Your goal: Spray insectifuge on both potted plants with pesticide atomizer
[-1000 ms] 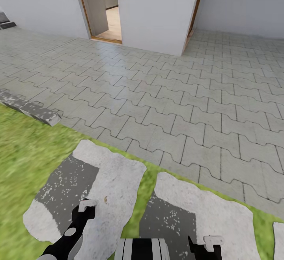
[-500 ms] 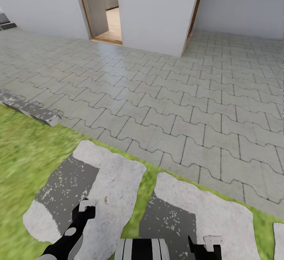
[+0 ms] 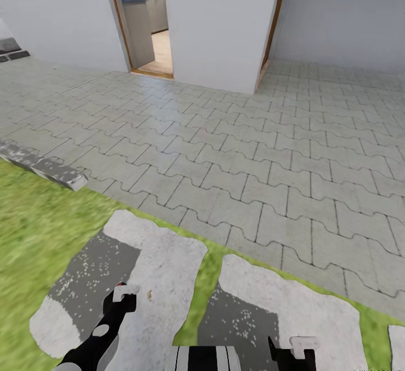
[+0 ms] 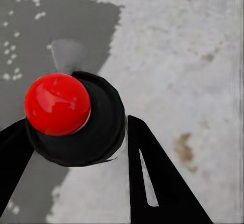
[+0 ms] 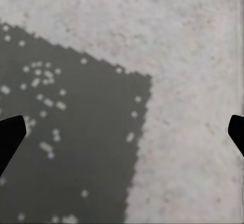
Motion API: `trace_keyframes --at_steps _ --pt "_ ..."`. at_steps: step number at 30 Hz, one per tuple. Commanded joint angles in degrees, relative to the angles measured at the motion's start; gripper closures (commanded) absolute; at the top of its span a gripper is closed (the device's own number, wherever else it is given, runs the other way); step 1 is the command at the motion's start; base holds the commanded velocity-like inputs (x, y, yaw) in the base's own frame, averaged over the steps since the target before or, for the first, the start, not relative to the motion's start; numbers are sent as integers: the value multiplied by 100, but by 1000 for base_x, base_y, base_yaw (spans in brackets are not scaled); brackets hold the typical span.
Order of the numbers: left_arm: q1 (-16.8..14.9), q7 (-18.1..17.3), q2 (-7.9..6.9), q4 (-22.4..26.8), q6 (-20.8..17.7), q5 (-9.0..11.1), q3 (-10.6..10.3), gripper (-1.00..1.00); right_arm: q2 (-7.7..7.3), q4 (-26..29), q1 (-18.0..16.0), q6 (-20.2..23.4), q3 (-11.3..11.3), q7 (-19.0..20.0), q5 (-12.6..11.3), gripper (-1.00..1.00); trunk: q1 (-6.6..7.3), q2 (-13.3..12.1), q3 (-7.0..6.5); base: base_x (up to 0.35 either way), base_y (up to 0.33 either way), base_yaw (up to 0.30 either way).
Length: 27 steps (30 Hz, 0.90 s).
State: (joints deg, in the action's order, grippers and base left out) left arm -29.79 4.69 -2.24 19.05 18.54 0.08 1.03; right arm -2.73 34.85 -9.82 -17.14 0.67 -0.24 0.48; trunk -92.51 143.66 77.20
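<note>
View tipped up slightly: more doorway (image 3: 143, 19) at 12 o'clock, atomizer between left gripper fingers, no plants.
Right gripper (image 5: 122, 132) fingers spread, released; left gripper (image 3: 125, 292) fingers: cannot tell.

House yard: paving (image 3: 270, 152), lawn (image 3: 34, 219), doorway (image 3: 143, 19).

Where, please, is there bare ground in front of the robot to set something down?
The broad grey paving lies bare from the white wall and open doorway down to the lawn. The two pale stepping stones are bare as well, split by a grass strip. It is tighter at the near edge, where the left gripper and right gripper hang over them.
</note>
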Motion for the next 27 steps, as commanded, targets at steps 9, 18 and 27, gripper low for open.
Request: trace_keyframes --at_steps 9,18,27 --pt "-1 0 4 -12 1 -5 3 100 1 -5 -3 -25 4 -2 5 -100 24 -11 -224 0 0 -229" --pt "3 -299 -9 -29 -87 0 -1 100 1 -23 -1 -160 -5 -2 10 -100 47 -23 -471 0 0 -245" --pt "225 -394 -181 -450 -87 -1 34 100 -28 -126 5 -298 -5 19 15 -100 70 -35 -728 0 0 -244"
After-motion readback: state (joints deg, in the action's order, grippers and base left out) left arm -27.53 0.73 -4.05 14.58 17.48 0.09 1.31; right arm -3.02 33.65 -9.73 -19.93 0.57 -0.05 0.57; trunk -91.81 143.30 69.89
